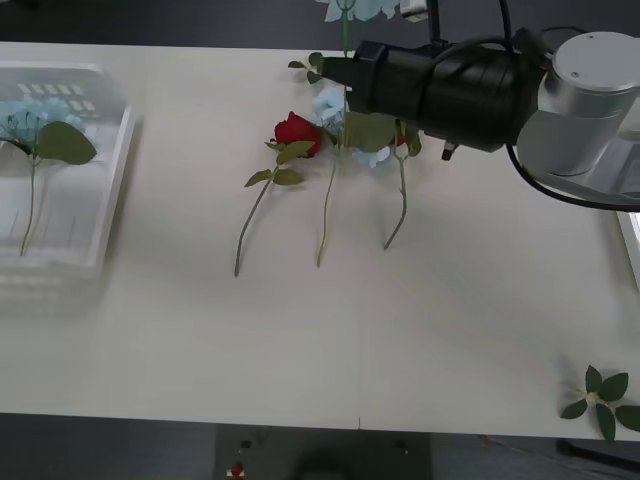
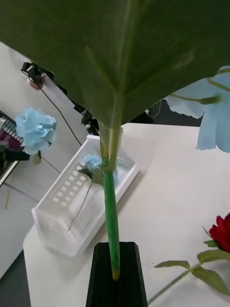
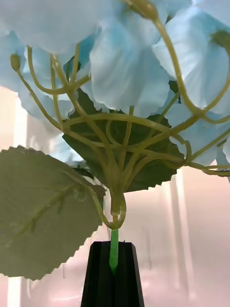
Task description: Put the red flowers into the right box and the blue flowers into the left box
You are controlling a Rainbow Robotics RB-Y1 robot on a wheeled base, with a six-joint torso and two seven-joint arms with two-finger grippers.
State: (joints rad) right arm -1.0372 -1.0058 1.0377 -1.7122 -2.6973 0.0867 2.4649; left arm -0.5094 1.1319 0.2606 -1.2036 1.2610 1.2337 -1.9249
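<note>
On the table's left, left box [image 1: 105,205] holding one blue flower [image 1: 25,125], both tools clamped on blue flower stems

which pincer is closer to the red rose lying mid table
Right. The right pincer, shut on a blue flower stem, hangs just beyond the red rose. The left pincer grips another blue flower; its place is unclear, probably farther off near the left box.

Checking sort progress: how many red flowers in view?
1 for sure: a red flower on the table, centre. A stem nearby may carry another; the right arm hides its bloom.
</note>
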